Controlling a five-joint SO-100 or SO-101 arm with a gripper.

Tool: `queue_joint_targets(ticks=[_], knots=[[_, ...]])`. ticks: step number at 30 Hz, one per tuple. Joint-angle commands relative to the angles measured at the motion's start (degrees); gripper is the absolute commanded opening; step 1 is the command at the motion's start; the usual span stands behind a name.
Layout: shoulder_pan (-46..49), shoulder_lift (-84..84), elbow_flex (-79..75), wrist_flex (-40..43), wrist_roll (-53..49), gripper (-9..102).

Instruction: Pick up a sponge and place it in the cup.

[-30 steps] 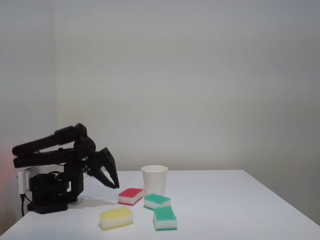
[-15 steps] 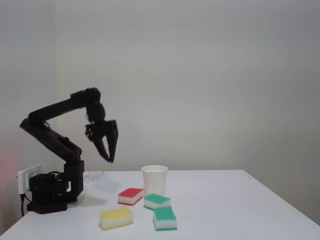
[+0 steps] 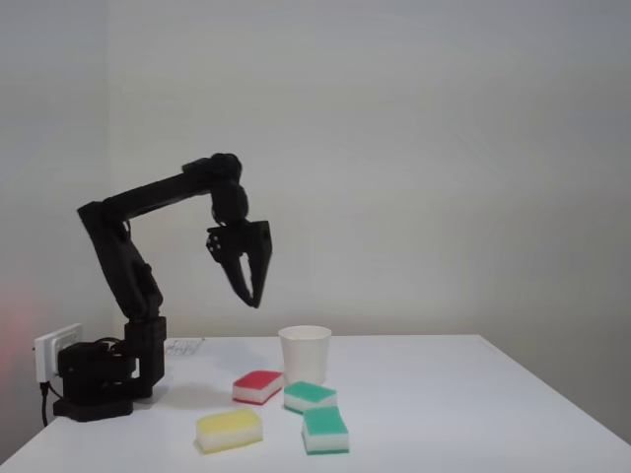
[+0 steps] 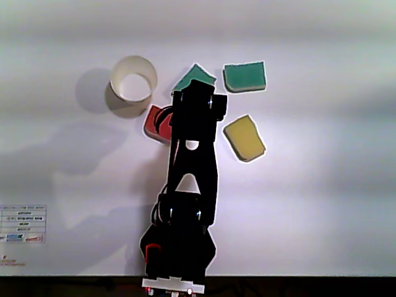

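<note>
Two green-topped sponges lie on the white table: one sponge (image 3: 310, 395) (image 4: 197, 78) sits just in front of the cup, and the arm partly covers it in the other view. A second green sponge (image 3: 324, 428) (image 4: 245, 77) lies nearer the front edge. The white paper cup (image 3: 305, 353) (image 4: 127, 108) stands upright with nothing visible inside. My gripper (image 3: 254, 299) hangs high in the air, pointing down, a little left of the cup and above its rim. Its fingertips meet and hold nothing. In the other view the wrist hides the fingers.
A red-topped sponge (image 3: 258, 385) (image 4: 154, 122) lies left of the cup's front. A yellow sponge (image 3: 229, 429) (image 4: 244, 137) lies near the table's front edge. The arm's base (image 3: 94, 389) and a white socket block (image 3: 54, 350) stand at the table's left end.
The arm has unfolded from its low rest pose. The gripper rose from table height and swung right, towards the space above the cup. The sponges and cup have not moved.
</note>
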Motion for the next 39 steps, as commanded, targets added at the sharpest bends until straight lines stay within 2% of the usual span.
queue_joint_targets(ticks=[1, 12, 33, 39], knots=[[1.14, -1.41, -1.76, -2.64, 0.62, 0], [5.54, -13.89, -6.33, -13.01, -1.05, 0], [15.03, -38.5, -29.62, -16.61, -4.22, 0], [16.44, -43.33, -31.03, -20.83, -4.04, 0]])
